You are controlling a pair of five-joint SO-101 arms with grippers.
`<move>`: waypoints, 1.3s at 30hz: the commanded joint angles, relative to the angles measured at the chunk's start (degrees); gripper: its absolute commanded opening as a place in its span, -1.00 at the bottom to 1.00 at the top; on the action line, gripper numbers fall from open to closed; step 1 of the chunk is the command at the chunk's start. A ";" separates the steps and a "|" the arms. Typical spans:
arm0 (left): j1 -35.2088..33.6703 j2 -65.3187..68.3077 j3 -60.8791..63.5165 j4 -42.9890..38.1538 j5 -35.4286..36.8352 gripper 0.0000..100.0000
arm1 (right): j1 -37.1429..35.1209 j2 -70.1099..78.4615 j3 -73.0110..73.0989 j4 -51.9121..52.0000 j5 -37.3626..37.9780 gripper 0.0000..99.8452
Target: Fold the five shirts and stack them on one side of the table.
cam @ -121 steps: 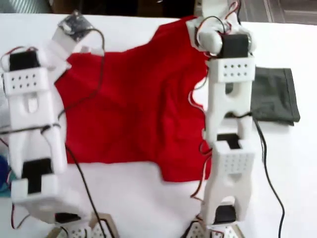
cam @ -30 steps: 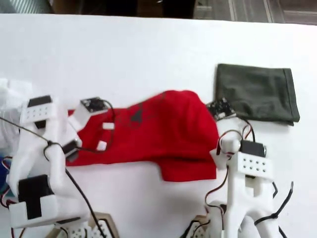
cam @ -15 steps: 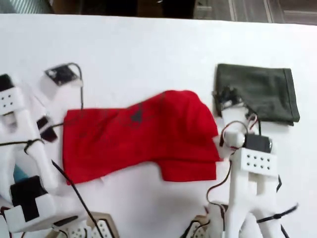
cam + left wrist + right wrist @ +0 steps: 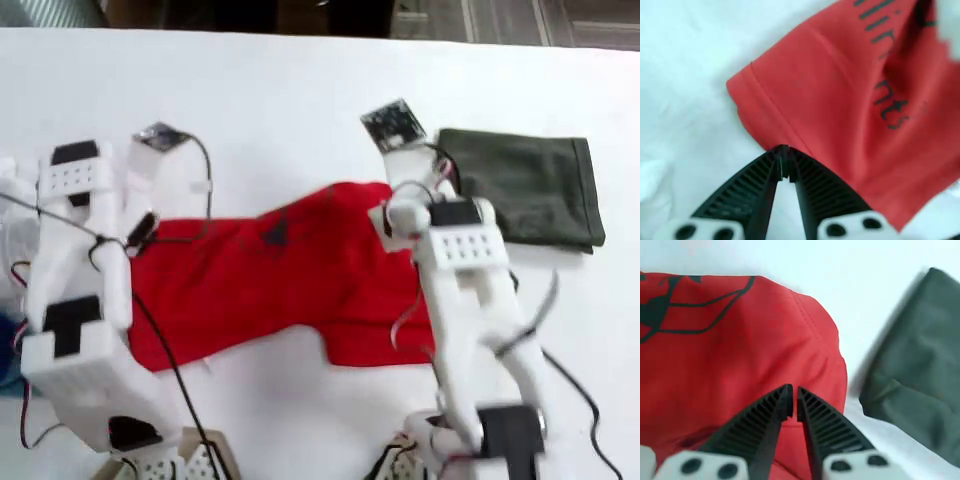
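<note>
the white table (image 4: 300, 90) carries everything, and its middle seems kept as the folding ground, since both arms can reach it there.

the red shirt (image 4: 290, 280) lies across that middle, between the two arms. it is doubled over into a long band running left to right, probably so that each arm has one end to work on. dark print shows on its upper layer. the left end has a straight stitched hem, the right end is a soft rounded fold, and a flap sticks out on the near side toward the right, so this fold looks unfinished.

the folded dark green shirt (image 4: 530, 190) sits at the far right, just beside the red one's right end. i judge it marks the side where the stack is meant to grow.

the left gripper (image 4: 783, 162) is at the red shirt's left hem with its jaws pressed together. whether any cloth is caught between the tips cannot be told.

the right gripper (image 4: 792, 400) hangs over the rounded right end, jaws drawn together with only a slit between, holding nothing that shows.
</note>
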 commanded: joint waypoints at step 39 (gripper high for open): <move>-1.05 -6.59 1.98 5.36 0.97 -0.95 | 0.31 17.36 -15.30 4.88 -0.70 -0.96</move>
